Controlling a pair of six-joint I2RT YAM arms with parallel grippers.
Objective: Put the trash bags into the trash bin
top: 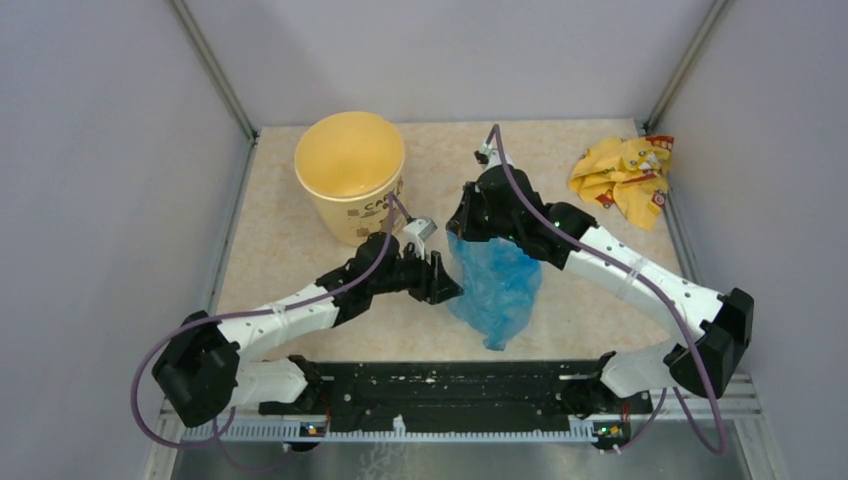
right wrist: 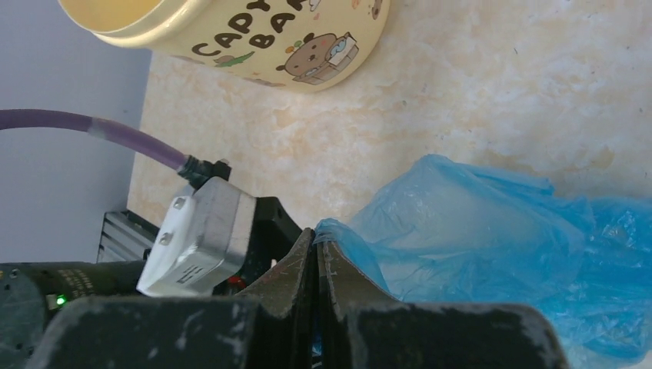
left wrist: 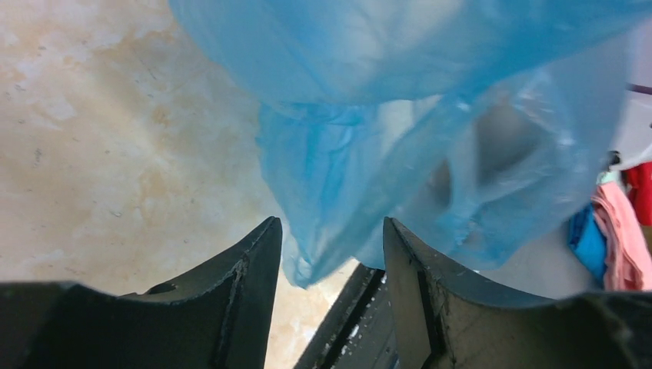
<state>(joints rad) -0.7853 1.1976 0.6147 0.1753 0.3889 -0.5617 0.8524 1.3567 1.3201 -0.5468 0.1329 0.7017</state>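
Your bin (top: 350, 170) stands upright at the back left with its mouth open, and none of the bag is in it yet. Just right of it, your left gripper (left wrist: 330, 231) is spread wide and holds nothing. The blue bag (top: 497, 285) hangs between its fingers, so closing here may catch only a loose fold that slips. Your right gripper (right wrist: 316, 242) has its jaws pressed together on a thin top edge of the bag. That film could slide out, or the floppy tail could drape over the bin's rim instead of dropping in. A crumpled wrapper (top: 622, 175) lies far right, well apart. You can't see the bag's mouth, nor whether its tail touches the table (top: 300, 250).
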